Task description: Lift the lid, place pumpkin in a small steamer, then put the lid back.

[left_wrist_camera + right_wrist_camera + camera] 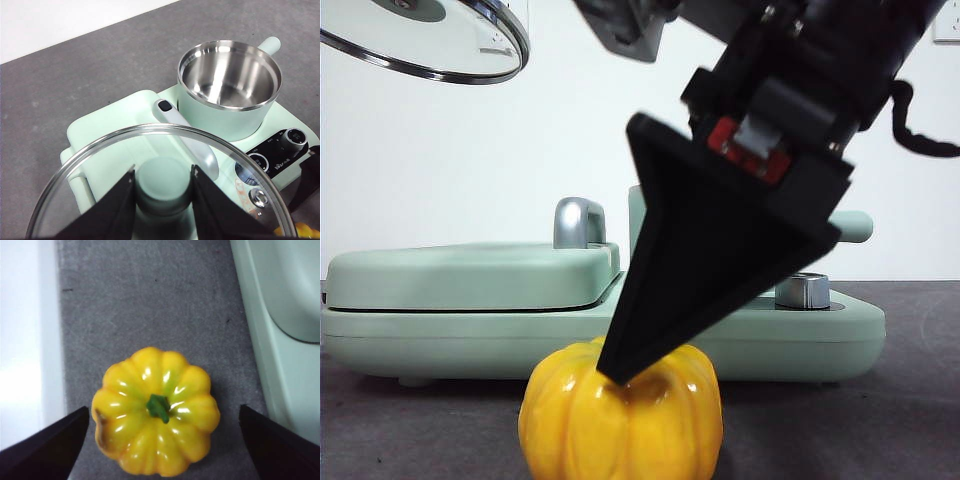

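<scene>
My left gripper [163, 172] is shut on the mint-green knob of the glass lid [160, 150] and holds it in the air, off to the side of the open small steamer [227, 95]. In the front view the lid [430, 40] hangs at the top left. The pumpkin [156, 437] sits on the grey table in front of the appliance. My right gripper [164, 412] is open directly above it, one jaw on each side, not touching. In the front view this gripper [620, 370] reaches down to the pumpkin [620, 425] and hides most of the steamer; only its handle [855, 225] shows.
The wide mint-green appliance base [470, 320] stands behind the pumpkin, with a flat griddle cover [470, 270], a steel handle [578, 222] and steel knobs [802, 290]. The steamer stands on the base's control-panel end [280, 150]. A white strip [25, 365] borders the grey table beside the pumpkin.
</scene>
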